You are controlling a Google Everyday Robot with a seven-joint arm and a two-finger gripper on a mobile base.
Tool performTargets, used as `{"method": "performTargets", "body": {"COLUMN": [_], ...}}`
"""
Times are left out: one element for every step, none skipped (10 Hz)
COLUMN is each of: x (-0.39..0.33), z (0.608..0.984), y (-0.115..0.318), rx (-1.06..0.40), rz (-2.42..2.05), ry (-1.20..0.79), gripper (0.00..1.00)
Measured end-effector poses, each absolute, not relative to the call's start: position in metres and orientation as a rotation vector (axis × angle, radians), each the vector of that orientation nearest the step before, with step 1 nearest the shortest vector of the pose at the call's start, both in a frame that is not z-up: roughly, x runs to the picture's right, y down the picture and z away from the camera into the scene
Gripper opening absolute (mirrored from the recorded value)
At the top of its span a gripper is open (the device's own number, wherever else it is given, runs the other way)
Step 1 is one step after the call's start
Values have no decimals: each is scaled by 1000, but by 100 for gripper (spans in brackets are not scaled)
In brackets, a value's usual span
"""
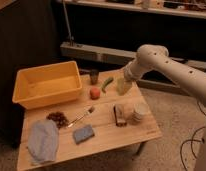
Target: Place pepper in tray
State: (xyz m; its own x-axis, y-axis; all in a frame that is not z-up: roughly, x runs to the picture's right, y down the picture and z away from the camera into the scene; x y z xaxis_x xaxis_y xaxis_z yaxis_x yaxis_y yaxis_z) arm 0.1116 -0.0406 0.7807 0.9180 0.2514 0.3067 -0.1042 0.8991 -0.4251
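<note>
The pepper (106,83) is a slim dark green chili lying on the wooden table (106,142), between a dark cup and a pale green cup. The tray (26,95) is a large yellow-orange bin at the table's left back, and nothing shows inside it. My gripper (124,81) hangs at the end of the white arm, just right of the pepper. It sits over the pale green cup (122,88).
A round red-orange fruit (95,93) lies just in front of the pepper. A dark cup (94,76) stands behind it. Further forward are a brush (82,117), a dark crumbly pile (58,118), a blue sponge (83,133), a grey-blue cloth (43,141), a brown box (118,114) and a white container (140,112).
</note>
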Motion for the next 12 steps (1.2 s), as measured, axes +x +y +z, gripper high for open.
{"method": "performTargets", "body": {"x": [112,111,112,113,114,115,113,102,88,81,75,65], "z": [781,780,781,783,787,795,803,814,822,827,831,837], "y": [-41,-42,-48,-57,-71,-94,-111,-132,-144,-151,-155,-155], "rx": [-415,-412,-398,-384,-365,-339,-324,-306,-293,-281,-275,-267], "rz": [189,185,170,154,125,80,49,6,-30,-56,-69,-88], "ry": [-365,-369,-376,-380,-387,-396,-405,-422,-436,-444,-446,-445], "gripper": [80,80,80,80,80,80,80,80,80,80,80,80]}}
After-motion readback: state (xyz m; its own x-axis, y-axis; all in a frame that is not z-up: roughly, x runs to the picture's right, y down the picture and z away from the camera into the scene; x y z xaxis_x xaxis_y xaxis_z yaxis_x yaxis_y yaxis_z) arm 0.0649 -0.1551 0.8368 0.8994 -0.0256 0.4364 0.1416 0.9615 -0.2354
